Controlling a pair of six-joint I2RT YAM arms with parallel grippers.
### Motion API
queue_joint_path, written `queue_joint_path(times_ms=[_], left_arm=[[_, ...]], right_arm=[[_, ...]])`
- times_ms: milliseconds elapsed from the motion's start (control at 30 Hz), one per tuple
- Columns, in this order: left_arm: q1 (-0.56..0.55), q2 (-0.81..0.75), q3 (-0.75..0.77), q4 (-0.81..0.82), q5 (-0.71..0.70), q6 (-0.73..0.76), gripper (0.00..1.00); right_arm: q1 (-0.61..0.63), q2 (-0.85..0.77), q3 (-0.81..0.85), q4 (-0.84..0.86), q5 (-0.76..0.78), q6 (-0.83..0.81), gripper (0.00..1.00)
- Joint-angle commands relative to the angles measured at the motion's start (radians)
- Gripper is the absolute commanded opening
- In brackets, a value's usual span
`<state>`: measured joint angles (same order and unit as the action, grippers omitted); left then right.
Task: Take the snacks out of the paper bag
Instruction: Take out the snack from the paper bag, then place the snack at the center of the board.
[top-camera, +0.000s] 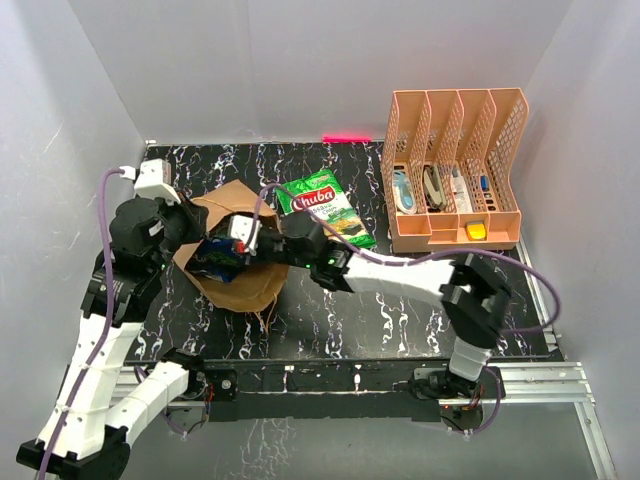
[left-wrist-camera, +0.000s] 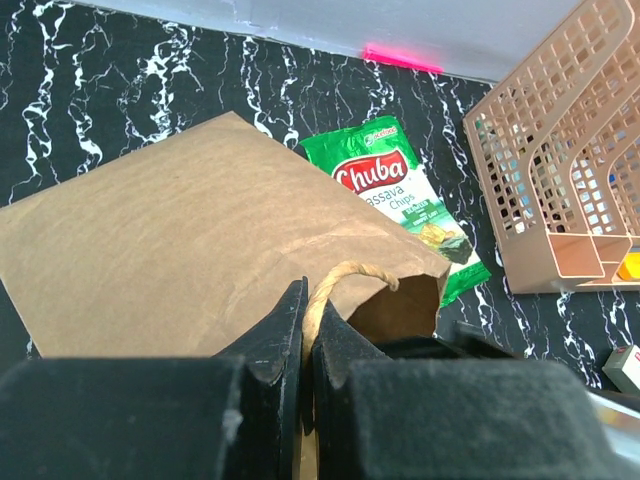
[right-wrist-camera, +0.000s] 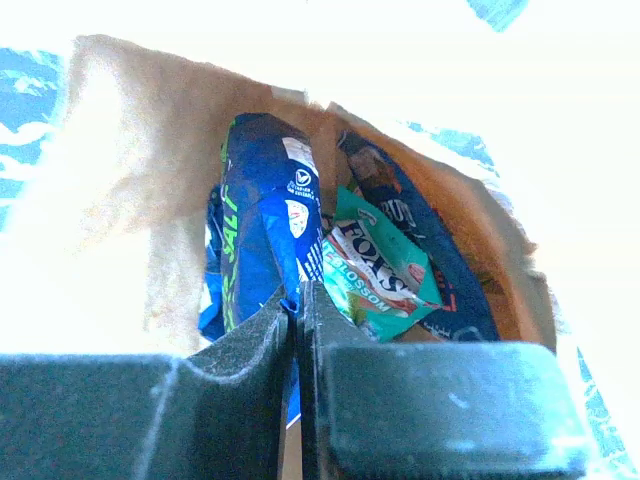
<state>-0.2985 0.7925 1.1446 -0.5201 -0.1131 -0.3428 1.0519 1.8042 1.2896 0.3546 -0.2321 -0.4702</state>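
Top view: a brown paper bag (top-camera: 250, 285) lay crumpled on its side at the left of a black marbled table (top-camera: 400, 330). The Chuba chips (top-camera: 325, 205) lay flat on the table just to the bag's right, already out. A peach organiser (top-camera: 455, 170) stood at the far right, well apart. The left arm (top-camera: 100, 330) met the bag from the left. The right arm (top-camera: 400, 275) stretched across from the right, its end buried in the bag's mouth.

Left wrist view: the left gripper (left-wrist-camera: 305, 295) was clenched on the bag's twisted handle (left-wrist-camera: 345, 266), fingers pressed together with the cord between them. This hold probably served to pin the bag and lift its mouth open for the other arm. The chips lay beyond the bag, with the organiser further right.

Right wrist view: this looked into the bag. The right gripper (right-wrist-camera: 297, 300) had its fingers closed to a sliver on the lower edge of a blue packet (right-wrist-camera: 260, 210), which stood against the bag's left wall. It appeared to be grasping that packet, ready to draw it out. To its right lay a green packet (right-wrist-camera: 375, 265), and past that a dark packet (right-wrist-camera: 425, 250), both loose inside. By this showing, one snack was out and at least three were inside.
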Motion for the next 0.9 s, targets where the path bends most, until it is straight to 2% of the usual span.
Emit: queue_joint_path(times_ms=[0,200,500,633,867], left_arm=[[-0.004,0.011,0.033,-0.008,-0.026,-0.016,0.00],[-0.005,0.006,0.023,0.013,-0.044,-0.007,0.00],[-0.005,0.026,0.041,0.038,-0.077,0.037,0.00],[-0.004,0.035,0.020,0.100,-0.095,0.032,0.00],[-0.006,0.072,-0.005,0.241,-0.153,0.052,0.00]], right_arm=[[0.011,-0.196,-0.077,-0.015,0.034,0.114,0.08],[0.011,-0.430,-0.188,-0.171,0.084,0.180,0.08],[0.011,-0.783,-0.341,-0.393,0.150,0.398,0.08],[0.011,-0.865,-0.312,-0.561,0.307,0.491,0.08],[0.011,-0.879,-0.185,-0.879,0.752,0.758,0.08]])
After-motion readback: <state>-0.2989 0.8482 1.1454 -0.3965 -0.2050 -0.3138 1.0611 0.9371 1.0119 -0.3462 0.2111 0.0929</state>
